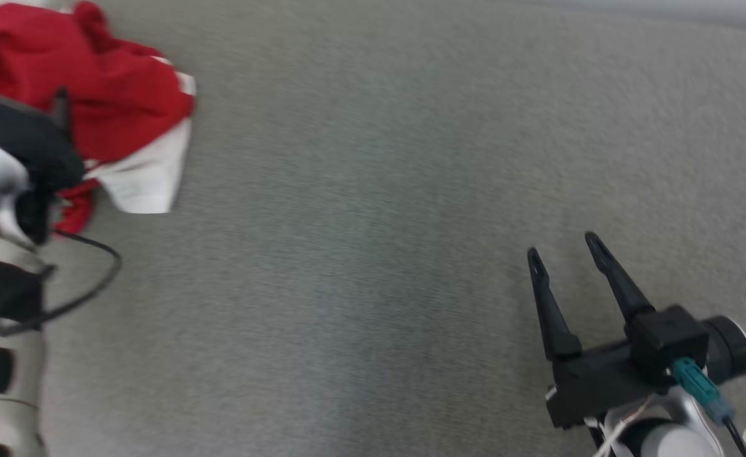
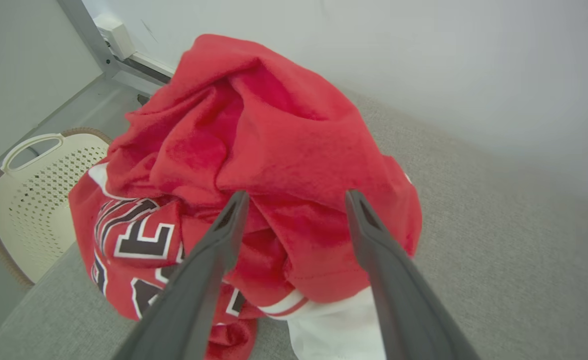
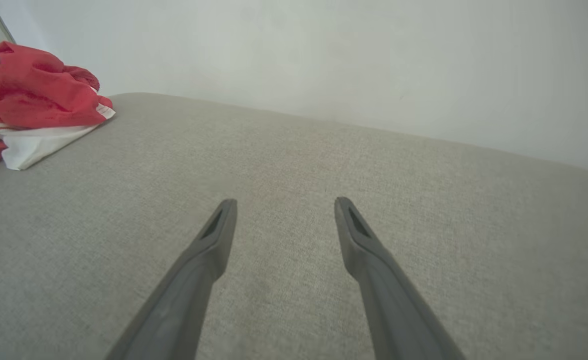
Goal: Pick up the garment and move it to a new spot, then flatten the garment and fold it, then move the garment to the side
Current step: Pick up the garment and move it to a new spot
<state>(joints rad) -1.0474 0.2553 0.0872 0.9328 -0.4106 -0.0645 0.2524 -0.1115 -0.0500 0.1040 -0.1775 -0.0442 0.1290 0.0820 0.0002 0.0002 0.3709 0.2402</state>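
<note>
The garment is a crumpled red jersey with white trim and black-and-white lettering, heaped at the far left of the grey surface. In the left wrist view the garment bulks up close, and my left gripper is open, its two fingers spread in front of the red cloth with nothing pinched between them. Whether the tips touch the cloth I cannot tell. My right gripper is open and empty at the lower right, far from the heap. From the right wrist, my right gripper hovers over bare fabric, and the garment lies far off to the left.
The grey fabric surface stretches wide between the two arms. A cream perforated basket stands beyond the surface's left edge, beside a metal frame. A pale wall runs behind. A black cable loops off my left forearm.
</note>
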